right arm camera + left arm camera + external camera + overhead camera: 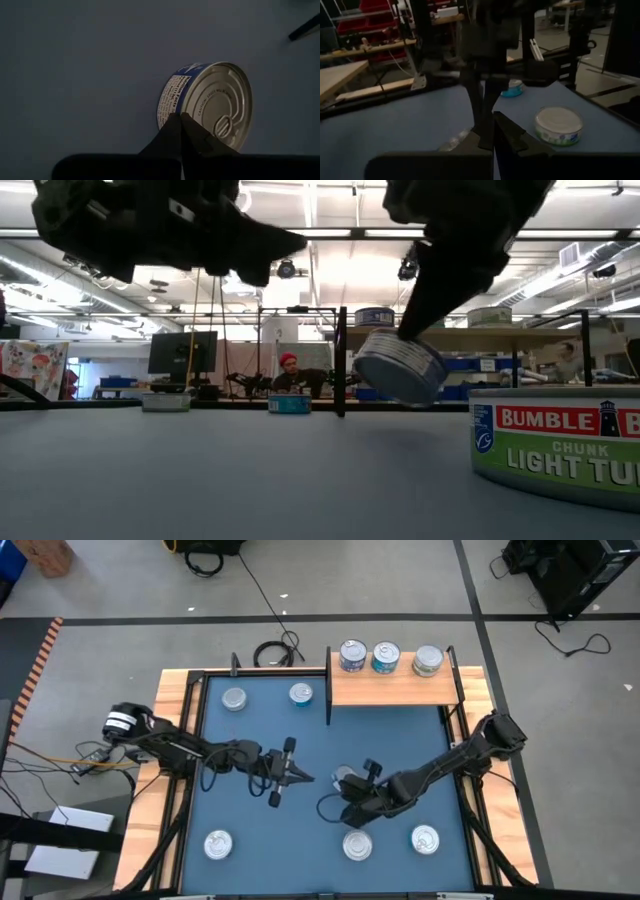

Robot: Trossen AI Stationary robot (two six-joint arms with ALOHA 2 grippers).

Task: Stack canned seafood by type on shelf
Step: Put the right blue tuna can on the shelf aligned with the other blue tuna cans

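Note:
The shelf (395, 691), a pale board with black posts, stands at the mat's far right and carries three tins (386, 657). Loose tins sit on the blue mat: two near the far edge (234, 698) (301, 693) and three along the near edge (218, 844) (357, 844) (425, 838). My right gripper (345, 785) is over the mat's middle, shut on a blue-labelled tin (400, 367). My left gripper (303, 778) hovers just left of it, shut and holding nothing. My right gripper pinches the tin at its edge, where the blue side label meets the silver lid (175, 114), between its two fingers. The fingers come from above, slanting down. The tin is lifted clear of the mat and hangs tilted below them, lid turned sideways.
A green-labelled tuna tin (560, 445) sits close to the low camera at the near edge. Wooden strips and black frame bars (195, 730) border the mat. The shelf's black post (341, 360) stands beyond the held tin. Bare blue mat (400, 740) lies between the grippers and the shelf.

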